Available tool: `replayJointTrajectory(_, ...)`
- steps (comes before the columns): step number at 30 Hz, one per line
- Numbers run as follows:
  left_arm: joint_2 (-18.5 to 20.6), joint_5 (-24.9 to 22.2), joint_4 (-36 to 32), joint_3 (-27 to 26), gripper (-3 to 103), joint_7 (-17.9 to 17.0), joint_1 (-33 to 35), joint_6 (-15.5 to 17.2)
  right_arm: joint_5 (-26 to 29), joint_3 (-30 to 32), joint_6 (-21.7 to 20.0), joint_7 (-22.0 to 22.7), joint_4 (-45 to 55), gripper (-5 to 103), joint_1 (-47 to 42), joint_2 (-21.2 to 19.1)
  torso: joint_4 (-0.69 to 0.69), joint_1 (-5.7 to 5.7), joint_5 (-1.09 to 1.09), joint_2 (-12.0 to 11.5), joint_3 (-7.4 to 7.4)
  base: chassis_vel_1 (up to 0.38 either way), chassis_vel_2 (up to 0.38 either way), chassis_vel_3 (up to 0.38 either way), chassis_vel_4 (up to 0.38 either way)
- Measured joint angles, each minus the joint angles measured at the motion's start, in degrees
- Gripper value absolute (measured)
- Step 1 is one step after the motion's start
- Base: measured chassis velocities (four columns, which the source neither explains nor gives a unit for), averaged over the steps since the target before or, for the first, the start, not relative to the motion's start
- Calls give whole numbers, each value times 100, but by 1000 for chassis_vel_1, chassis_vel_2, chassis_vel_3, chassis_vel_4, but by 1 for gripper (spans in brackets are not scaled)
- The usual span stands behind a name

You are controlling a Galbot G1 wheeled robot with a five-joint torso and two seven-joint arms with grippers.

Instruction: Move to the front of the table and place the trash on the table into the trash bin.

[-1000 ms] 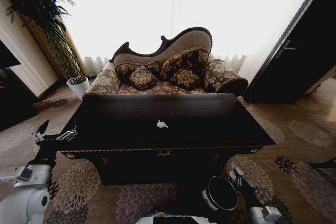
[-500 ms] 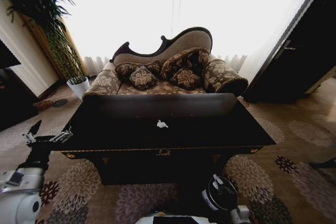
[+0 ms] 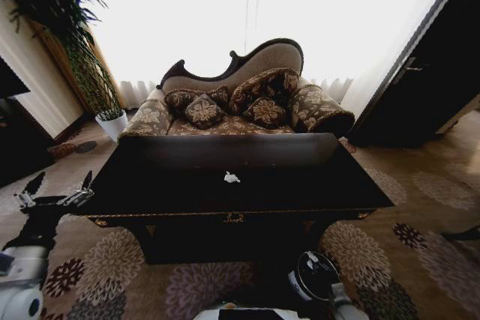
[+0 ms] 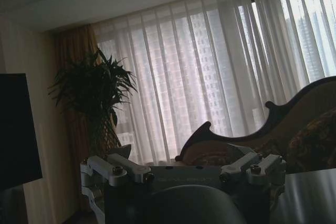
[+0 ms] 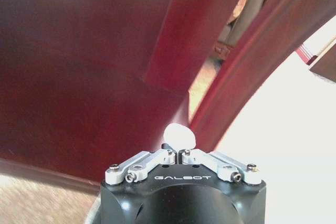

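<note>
The glossy black table (image 3: 187, 192) with gold trim stands in front of me. One white lumpy paper bit (image 3: 231, 177) lies near its middle. The round black trash bin (image 3: 319, 281) sits on the carpet below the table's front, right of centre. My right gripper (image 3: 310, 259) hangs over the bin's rim, shut on another white paper bit (image 5: 179, 135) that sticks out between its fingers (image 5: 157, 157). My left gripper (image 3: 58, 189) is open beside the table's left end, its spread fingers (image 4: 128, 167) holding nothing.
A patterned sofa (image 3: 240, 103) with cushions stands behind the table. A potted plant in a white pot (image 3: 114, 124) is at the back left, and a dark door (image 3: 427, 88) at the right. Flowered carpet lies all around.
My right gripper has come down toward the bin. My left arm has drifted outward to the left, away from the table's corner.
</note>
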Motion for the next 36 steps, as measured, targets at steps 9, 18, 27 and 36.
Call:
replayJointTrajectory(9, -75, 7, -86, -86, 100, -1, 145, 0, -455, -505, -111, 133, -1555, 1, 787, -226, 0, 0, 2, 0, 0, 0, 0, 0, 0)
replayJointTrajectory(18, -76, 5, -78, -126, 100, -4, 191, -5, 170, -933, -366, 145, -2014, 1, 947, 85, -1, 0, 1, 0, 0, 0, 0, 0, 0)
replayJointTrajectory(27, -88, 20, -75, -132, 100, -4, 222, -11, 614, -1091, -495, 144, -1989, 3, 985, 193, -1, 0, 0, 0, 0, 0, 0, 0, 0)
replayJointTrajectory(36, -109, 23, -88, -129, 100, -4, 236, -21, 668, -1110, -555, 143, -1713, 29, 935, 183, 0, 0, 1, 0, 0, 0, 0, 0, 0)
